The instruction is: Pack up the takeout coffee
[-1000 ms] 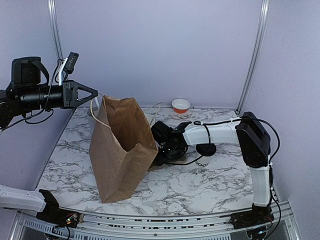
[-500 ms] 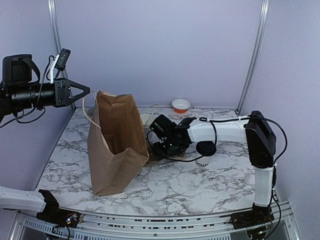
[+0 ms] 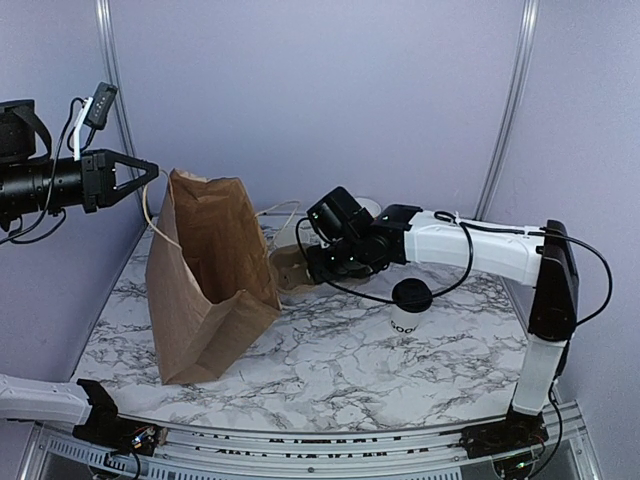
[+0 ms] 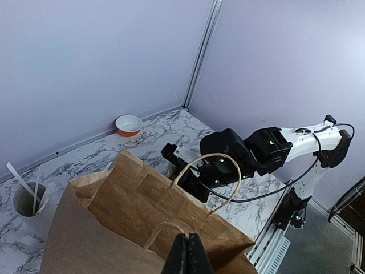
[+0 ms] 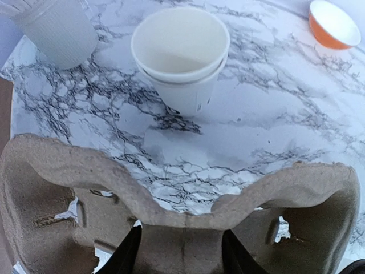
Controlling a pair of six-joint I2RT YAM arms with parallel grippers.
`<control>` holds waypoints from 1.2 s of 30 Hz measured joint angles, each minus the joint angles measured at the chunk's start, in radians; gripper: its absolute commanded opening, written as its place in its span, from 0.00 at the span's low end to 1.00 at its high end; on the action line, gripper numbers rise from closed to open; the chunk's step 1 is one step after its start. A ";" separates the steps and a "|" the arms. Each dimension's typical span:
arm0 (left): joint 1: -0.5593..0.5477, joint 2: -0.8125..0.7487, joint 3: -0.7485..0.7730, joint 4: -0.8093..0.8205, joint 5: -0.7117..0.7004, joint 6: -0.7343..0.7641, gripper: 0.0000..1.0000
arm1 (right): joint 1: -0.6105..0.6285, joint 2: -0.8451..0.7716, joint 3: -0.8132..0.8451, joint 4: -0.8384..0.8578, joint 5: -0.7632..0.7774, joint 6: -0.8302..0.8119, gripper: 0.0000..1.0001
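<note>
The takeout coffee [image 3: 409, 308], a white cup with a black lid and dark lettering, stands on the marble table right of centre. A brown paper bag [image 3: 205, 275] stands open at the left, tilted. My left gripper [image 3: 150, 173] is raised above the bag's left side and is shut on one string handle [image 4: 165, 233]; the bag shows low in the left wrist view [image 4: 142, 211]. My right gripper [image 3: 306, 266] is shut on a cardboard cup carrier [image 5: 182, 228], held just right of the bag; it shows in the top view [image 3: 288, 272] too.
Two stacked lidless white paper cups [image 5: 180, 57], a white utensil holder [image 5: 57, 28] and an orange bowl [image 5: 334, 23] stand toward the table's back. The utensil holder [image 4: 28, 201] and bowl [image 4: 129, 124] also show in the left wrist view.
My left gripper has pulled the bag's handle left and up, dragging the bag leftward. My right arm has lifted back with the carrier.
</note>
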 measured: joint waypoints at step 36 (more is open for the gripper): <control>-0.091 0.312 0.089 0.118 0.292 -0.041 0.00 | -0.067 -0.472 0.192 0.084 -0.034 -0.531 0.41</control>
